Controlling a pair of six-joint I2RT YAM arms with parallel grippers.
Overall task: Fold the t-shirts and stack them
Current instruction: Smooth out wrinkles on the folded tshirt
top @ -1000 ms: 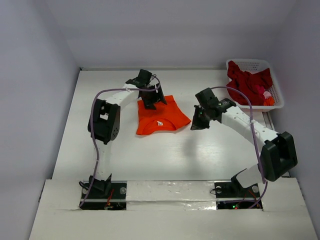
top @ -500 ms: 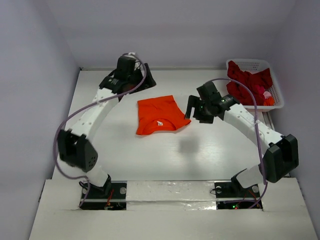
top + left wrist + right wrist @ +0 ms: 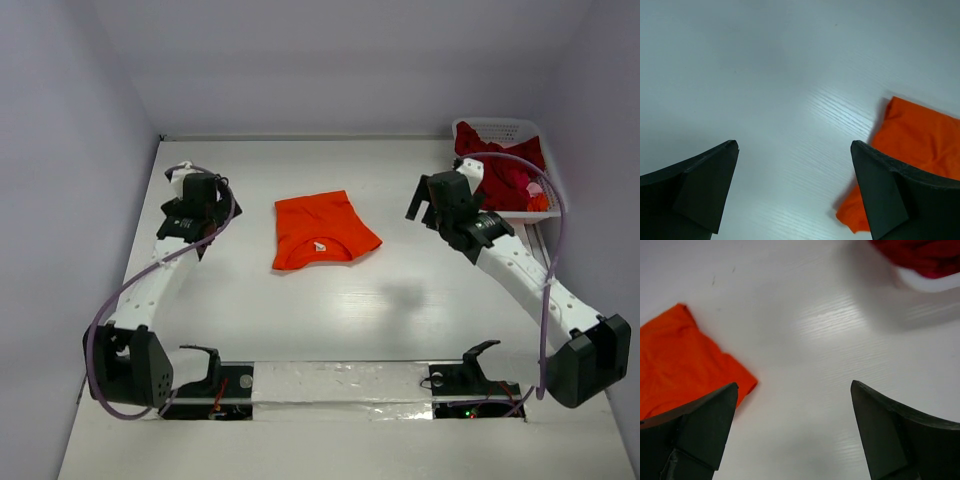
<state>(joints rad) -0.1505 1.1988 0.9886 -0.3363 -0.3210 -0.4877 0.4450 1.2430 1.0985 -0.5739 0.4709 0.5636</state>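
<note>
A bright orange t-shirt lies folded on the white table, its small white neck label facing the near side. More t-shirts, dark red, are heaped in the basket at the back right. My left gripper hangs open to the left of the orange shirt, apart from it. The left wrist view has bare table between the fingers and the orange shirt at the right. My right gripper stands open between the orange shirt and the basket. Its wrist view shows the orange shirt and dark red cloth.
The white lattice basket sits at the table's back right corner, with a pink and orange item among the red cloth. Grey walls close in the table on the left, back and right. Both arm bases are bolted at the near edge.
Both grippers have left the orange shirt and opened. The left arm swung out to the left and up; the right arm drew back to the right, toward the basket. The shirt stays folded.
</note>
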